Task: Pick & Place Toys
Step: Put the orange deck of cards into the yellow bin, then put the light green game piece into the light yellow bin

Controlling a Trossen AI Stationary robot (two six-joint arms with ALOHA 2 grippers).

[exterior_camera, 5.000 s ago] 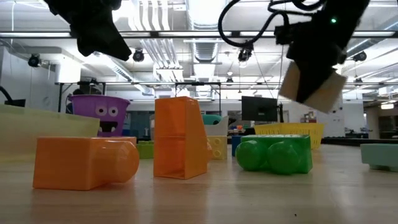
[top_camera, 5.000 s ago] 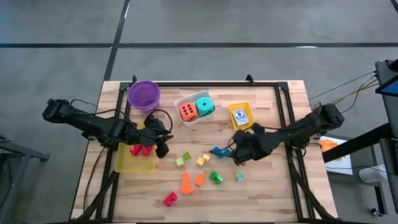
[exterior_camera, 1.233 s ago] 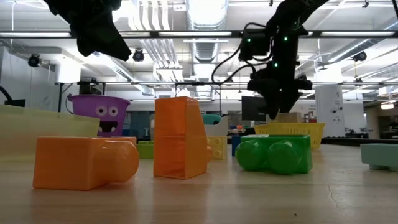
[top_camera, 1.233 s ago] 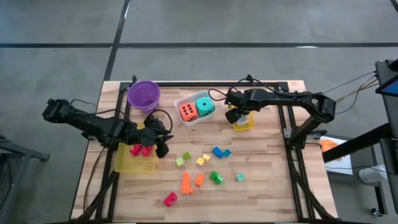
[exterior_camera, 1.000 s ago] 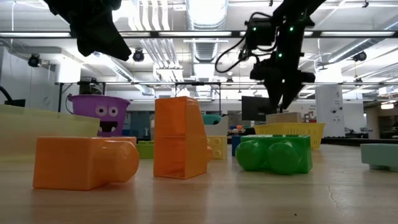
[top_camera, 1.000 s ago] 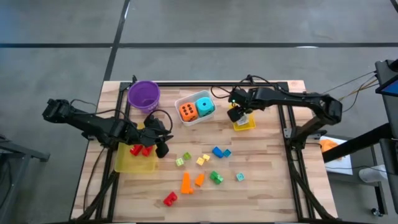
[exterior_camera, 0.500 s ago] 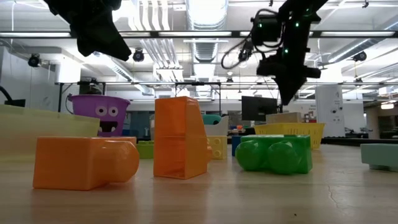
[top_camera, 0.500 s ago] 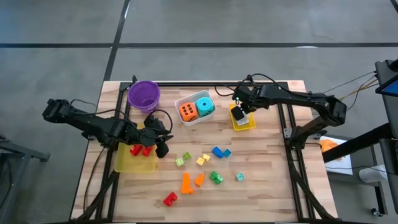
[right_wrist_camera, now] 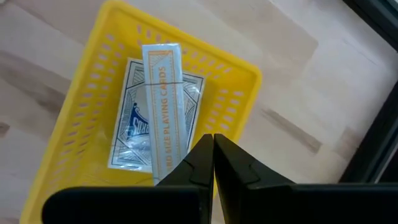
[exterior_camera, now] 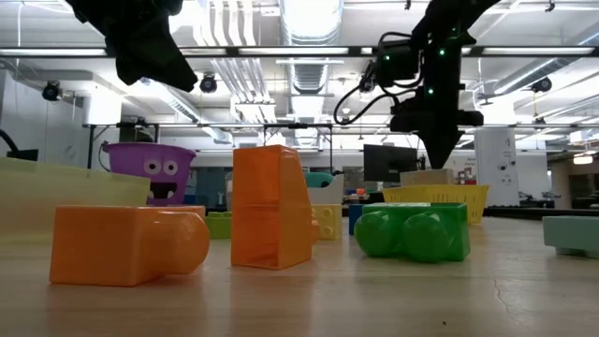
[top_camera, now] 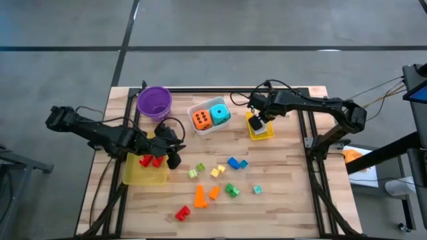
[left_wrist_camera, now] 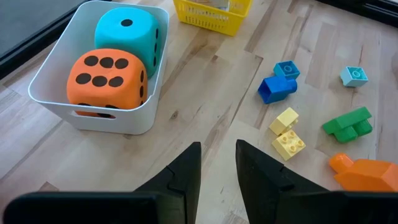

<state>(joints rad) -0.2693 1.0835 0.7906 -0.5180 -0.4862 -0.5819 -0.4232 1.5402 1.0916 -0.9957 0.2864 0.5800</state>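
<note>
Right hand [right_wrist_camera: 213, 163]: your fingers are pressed together and carry nothing; a second ago they stood apart over the same spot. The hand hangs just above the yellow basket [top_camera: 261, 132] at the far right of the bench [top_camera: 287, 200].
Change noted: a box of playing cards [right_wrist_camera: 160, 112] now lies in the yellow basket on top of a second, wrapped card deck [right_wrist_camera: 134, 127]. Five seconds ago this hand was down by the blue blocks [top_camera: 235, 163] with a box in it. You may judge the placement complete and the hand free.
Left hand [left_wrist_camera: 217, 165]: fingers a little apart, holding nothing, parked over the yellow tray [top_camera: 133, 175] at the left edge, unchanged throughout.
Dice: the orange die [top_camera: 201, 119] and teal die [top_camera: 219, 113] sit side by side in the white tray [top_camera: 198, 108].
Sorted blocks: red blocks [top_camera: 151, 161] lie in the yellow tray.
Loose toys: yellow blocks [top_camera: 217, 171], green block [top_camera: 232, 190], orange blocks [top_camera: 204, 195], a red block [top_camera: 181, 213] and a pale teal block [top_camera: 257, 189] lie mid-bench.
Outstanding: in my judgement most of the sorting remains; send the right hand for the loose blocks.
</note>
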